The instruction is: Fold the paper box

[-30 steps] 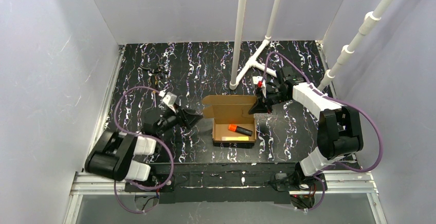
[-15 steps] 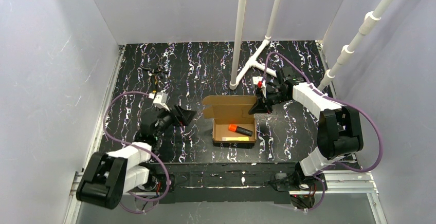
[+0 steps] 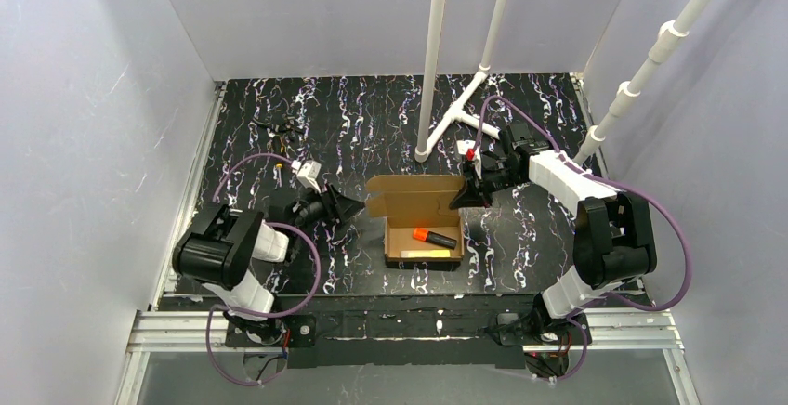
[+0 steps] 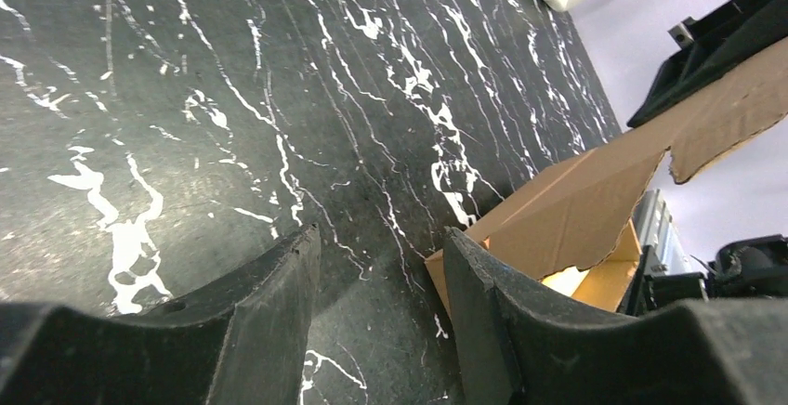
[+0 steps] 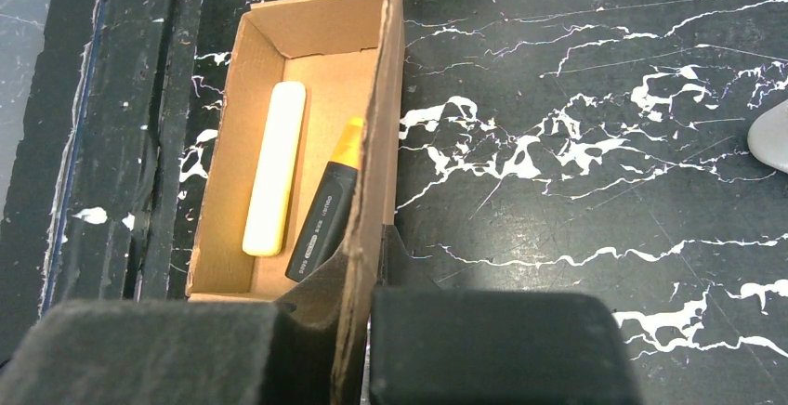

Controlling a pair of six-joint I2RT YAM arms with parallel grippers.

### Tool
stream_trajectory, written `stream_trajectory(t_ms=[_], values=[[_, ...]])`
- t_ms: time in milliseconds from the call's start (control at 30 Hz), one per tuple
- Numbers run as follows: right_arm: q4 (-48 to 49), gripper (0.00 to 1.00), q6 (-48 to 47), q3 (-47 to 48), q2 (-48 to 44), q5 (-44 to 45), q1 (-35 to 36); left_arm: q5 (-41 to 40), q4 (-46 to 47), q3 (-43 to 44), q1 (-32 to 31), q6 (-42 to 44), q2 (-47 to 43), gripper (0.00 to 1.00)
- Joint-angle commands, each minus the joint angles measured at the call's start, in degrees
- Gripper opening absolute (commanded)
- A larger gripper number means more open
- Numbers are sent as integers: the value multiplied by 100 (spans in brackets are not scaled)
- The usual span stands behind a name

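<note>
The paper box (image 3: 401, 240) sits on the tabletop (image 3: 325, 126), its tray open upward and its lid (image 3: 413, 193) standing up from the far long wall. Its long axis runs left to right between the two arms, and the marker (image 3: 433, 235) and yellow stick (image 3: 426, 251) inside lie roughly along that axis. The right gripper (image 3: 467, 193) is clamped on the right end of the lid, with the cardboard edge nipped between its fingers (image 5: 307, 293). The left gripper (image 3: 348, 208) hangs just beside the box's left end, jaws apart with nothing between them and the lid's ragged left edge ahead of its fingers. The step in hand looks like bringing the lid down. To do it well, the left gripper should take the lid's left end level with the right gripper's hold. Both should then swing together about the hinge crease toward the box's near wall, so the panel turns flat rather than twisting. The end flaps should go inside the side walls, clear of the contents.
</note>
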Motion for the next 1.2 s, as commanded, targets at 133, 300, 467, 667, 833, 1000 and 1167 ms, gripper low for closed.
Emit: stream_trajectory(t_ms=[133,300,467,667,833,1000,1167], values=[[80,1,119,-33,-15,9,2,870,1146,281,-408,-70,119,49],[356,1,396,-90,-3,178,2,1037,1111,257,-733,5,-77,49],[353,1,424,-100,-8,179,2,926,1094,328,-926,11,84,49],[345,1,426,-112,7,124,2,881,1094,413,-968,-15,102,52],[306,1,379,-127,13,30,11,949,1118,631,-1116,-51,345,52],[244,1,316,-127,21,-5,11,989,1164,738,-1188,-73,448,49],[166,1,239,-102,62,-69,24,1068,1201,831,-1201,-114,556,41]])
